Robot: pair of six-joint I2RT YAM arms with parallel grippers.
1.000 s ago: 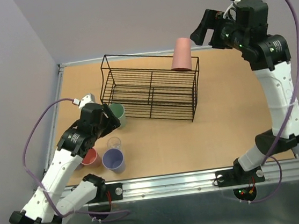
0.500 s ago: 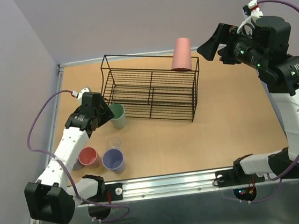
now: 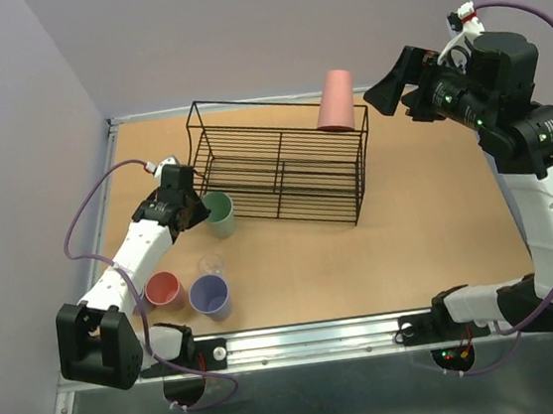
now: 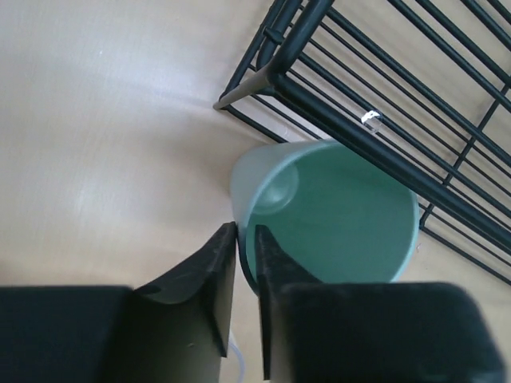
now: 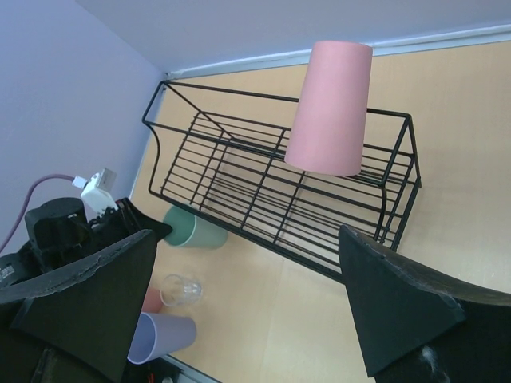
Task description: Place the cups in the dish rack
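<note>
A sage green cup (image 3: 220,213) stands upright on the table against the black wire dish rack's (image 3: 282,171) near left corner. My left gripper (image 3: 200,208) is shut on it. In the left wrist view the fingers (image 4: 219,279) pinch the green cup's (image 4: 343,215) near rim, one inside and one outside. A salmon-pink cup (image 3: 335,100) sits upside down on the rack's top right end. My right gripper (image 3: 390,89) hangs open and empty in the air to the right of it. The right wrist view looks down on the pink cup (image 5: 331,104) and the rack (image 5: 239,175).
Near the table's front left stand a salmon cup (image 3: 165,290), a lavender cup (image 3: 210,295) and a small clear cup (image 3: 211,265). The left arm reaches over that group. A raised metal edge runs along the table's left and back sides.
My left arm has stretched toward the green cup, and its jaws have closed on the rim. The right arm has moved toward the table's front, away from the pink cup.
</note>
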